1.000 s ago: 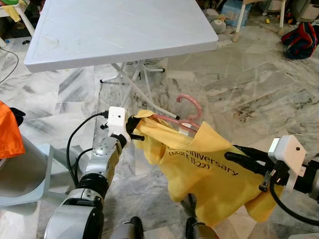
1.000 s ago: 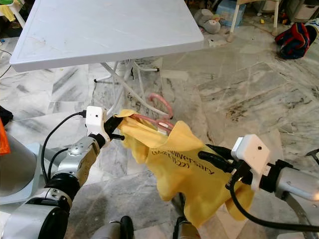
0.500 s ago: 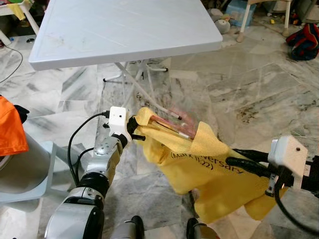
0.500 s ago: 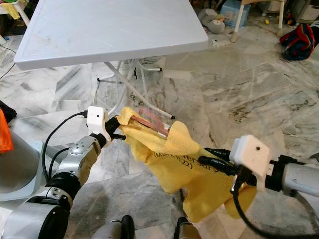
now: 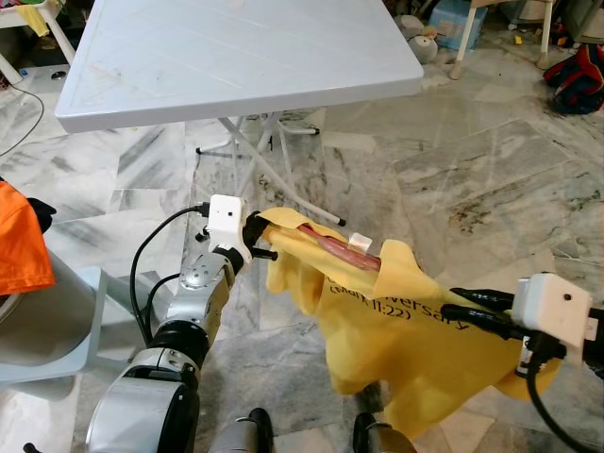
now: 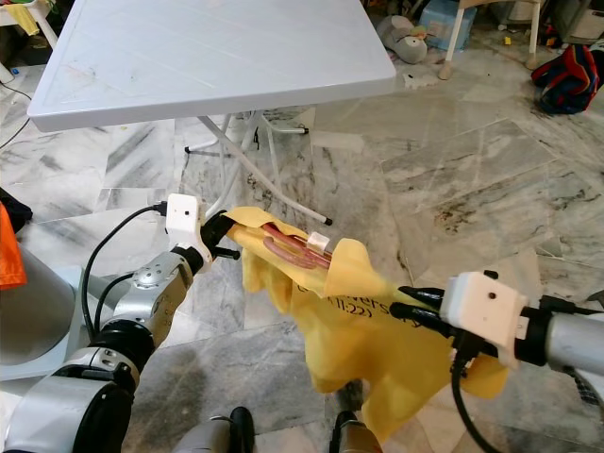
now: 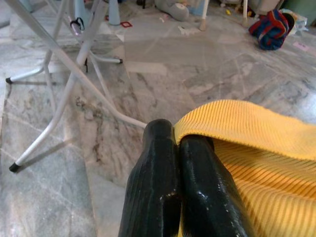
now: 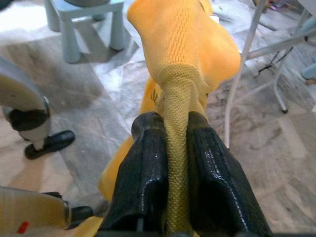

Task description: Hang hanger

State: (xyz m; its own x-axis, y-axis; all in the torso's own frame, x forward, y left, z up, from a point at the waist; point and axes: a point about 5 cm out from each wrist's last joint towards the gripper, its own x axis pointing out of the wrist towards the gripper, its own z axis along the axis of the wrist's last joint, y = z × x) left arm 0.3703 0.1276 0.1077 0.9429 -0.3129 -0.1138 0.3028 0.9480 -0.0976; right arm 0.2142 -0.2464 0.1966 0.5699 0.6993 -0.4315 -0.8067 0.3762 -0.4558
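A yellow T-shirt (image 5: 396, 321) with dark lettering hangs in the air between my two arms, above the marble floor. A pink hanger (image 5: 335, 251) lies inside its neck opening, tipped nearly flat, with a white tag (image 5: 360, 242) beside it. My left gripper (image 5: 259, 229) is shut on the shirt's left shoulder edge; in the left wrist view its fingers (image 7: 173, 182) pinch the yellow ribbed fabric (image 7: 256, 143). My right gripper (image 5: 451, 304) is shut on the shirt's right side; in the right wrist view a fold of yellow cloth (image 8: 180, 94) runs between its fingers (image 8: 148, 182).
A white folding table (image 5: 236, 57) stands just ahead, its metal legs (image 5: 269, 165) reaching down behind the shirt. An orange cloth (image 5: 19, 245) over a pale stool (image 5: 57, 330) is at the left. A soft toy (image 5: 420, 42) and a red-blue bag (image 5: 576, 80) lie far right.
The hanger's pink hook, upright a second ago, has tipped down into the shirt's neck. The shirt has sagged and shifted slightly right. Both grippers keep their hold.
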